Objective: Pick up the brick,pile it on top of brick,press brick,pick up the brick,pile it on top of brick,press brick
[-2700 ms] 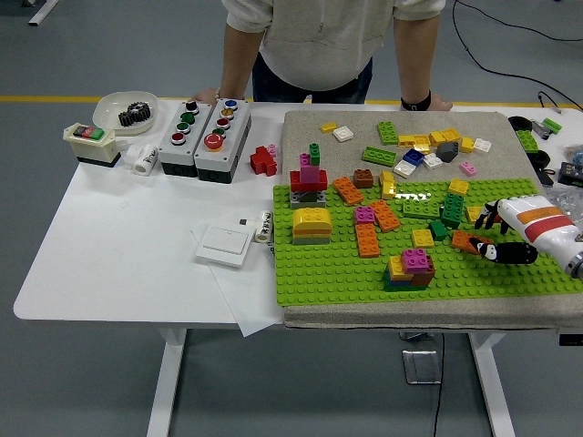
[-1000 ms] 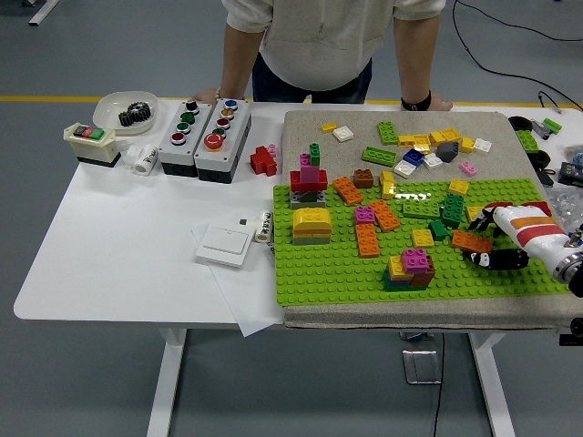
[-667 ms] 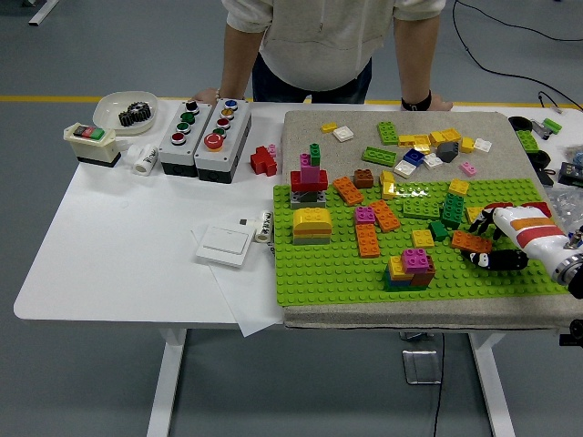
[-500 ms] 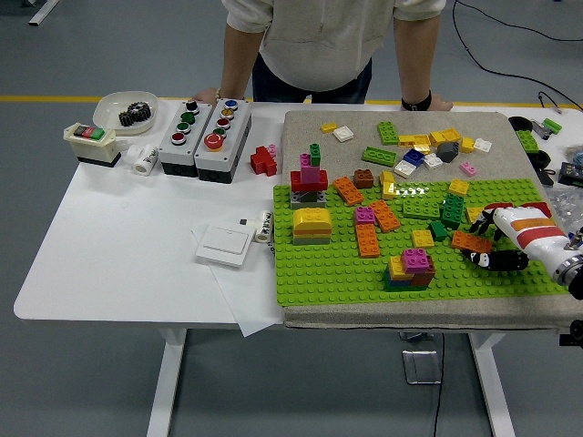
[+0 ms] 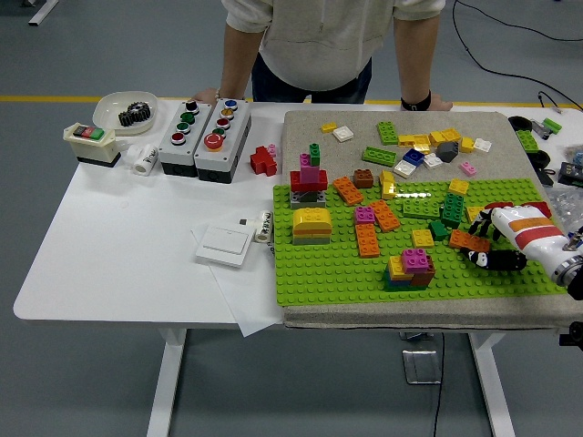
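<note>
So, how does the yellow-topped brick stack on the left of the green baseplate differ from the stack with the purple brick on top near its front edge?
The yellow-topped brick stack has a rounded yellow top over a grey layer; the purple-topped stack has a studded purple brick over yellow, orange and green pieces. The yellow-topped one is neatly aligned, the purple-topped one staggered. The purple-topped stack stands closer to the right hand. Both sit on the green baseplate.

A studded baseplate [image 5: 328,269] lies on a mat [image 5: 364,123] that covers the right half of the table [image 5: 118,246]. Loose bricks [image 5: 419,146] are scattered on the mat behind the baseplate, and small brick stacks [image 5: 310,196] stand on the baseplate's left part. Left of the mat, two button boxes [image 5: 205,132] sit side by side near the far edge, with a bowl [image 5: 114,114] further left. A wall switch [image 5: 225,244] lies just left of the baseplate. The right hand [image 5: 496,241] rests on the baseplate's right part.
</note>
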You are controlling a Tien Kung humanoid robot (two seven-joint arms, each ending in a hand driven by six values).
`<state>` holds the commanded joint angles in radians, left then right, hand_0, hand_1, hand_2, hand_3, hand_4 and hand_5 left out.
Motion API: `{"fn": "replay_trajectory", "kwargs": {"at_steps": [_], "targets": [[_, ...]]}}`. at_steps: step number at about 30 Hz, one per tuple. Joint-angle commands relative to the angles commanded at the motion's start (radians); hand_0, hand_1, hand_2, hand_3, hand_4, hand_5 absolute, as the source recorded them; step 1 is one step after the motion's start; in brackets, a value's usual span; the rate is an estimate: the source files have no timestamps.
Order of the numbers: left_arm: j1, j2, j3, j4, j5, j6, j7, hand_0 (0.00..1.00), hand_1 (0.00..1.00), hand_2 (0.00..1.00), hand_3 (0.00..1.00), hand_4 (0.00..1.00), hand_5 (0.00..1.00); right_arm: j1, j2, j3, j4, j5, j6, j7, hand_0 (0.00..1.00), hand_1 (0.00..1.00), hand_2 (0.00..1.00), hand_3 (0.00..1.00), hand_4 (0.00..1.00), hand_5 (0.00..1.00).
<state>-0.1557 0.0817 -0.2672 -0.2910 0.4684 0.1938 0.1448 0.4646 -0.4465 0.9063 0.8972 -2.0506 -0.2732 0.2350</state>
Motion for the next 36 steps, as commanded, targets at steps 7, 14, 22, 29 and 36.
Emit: {"fn": "replay_trajectory", "kwargs": {"at_steps": [7, 14, 22, 29, 36], "targets": [[-0.003, 0.0, 0.002, 0.0, -0.003, 0.0, 0.0, 0.841, 0.815, 0.805, 0.594, 0.677, 0.681, -0.001, 0.0, 0.001, -0.012, -0.005, -0.002, 0.005, 0.205, 0.365, 0.468, 0.508, 0.715, 0.455], [-0.004, 0.0, 0.002, 0.0, -0.002, 0.0, 0.0, 0.841, 0.814, 0.804, 0.595, 0.678, 0.682, 0.0, 0.001, 0.001, -0.012, 0.0, -0.008, 0.011, 0.181, 0.338, 0.45, 0.503, 0.687, 0.452], [-0.004, 0.0, 0.002, 0.0, -0.003, -0.001, 0.0, 0.841, 0.815, 0.806, 0.595, 0.676, 0.681, -0.002, -0.002, 0.0, -0.006, 0.005, -0.014, 0.017, 0.177, 0.332, 0.446, 0.501, 0.678, 0.45], [-0.004, 0.0, 0.003, 0.0, -0.003, -0.001, 0.001, 0.84, 0.814, 0.806, 0.595, 0.676, 0.681, -0.004, -0.004, 0.0, -0.003, 0.008, -0.013, 0.024, 0.176, 0.332, 0.447, 0.5, 0.672, 0.45], [-0.005, 0.001, 0.004, -0.001, -0.005, -0.002, 0.001, 0.84, 0.815, 0.804, 0.595, 0.677, 0.681, -0.005, -0.006, 0.002, 0.0, 0.009, -0.014, 0.028, 0.17, 0.326, 0.445, 0.5, 0.665, 0.449]]}}
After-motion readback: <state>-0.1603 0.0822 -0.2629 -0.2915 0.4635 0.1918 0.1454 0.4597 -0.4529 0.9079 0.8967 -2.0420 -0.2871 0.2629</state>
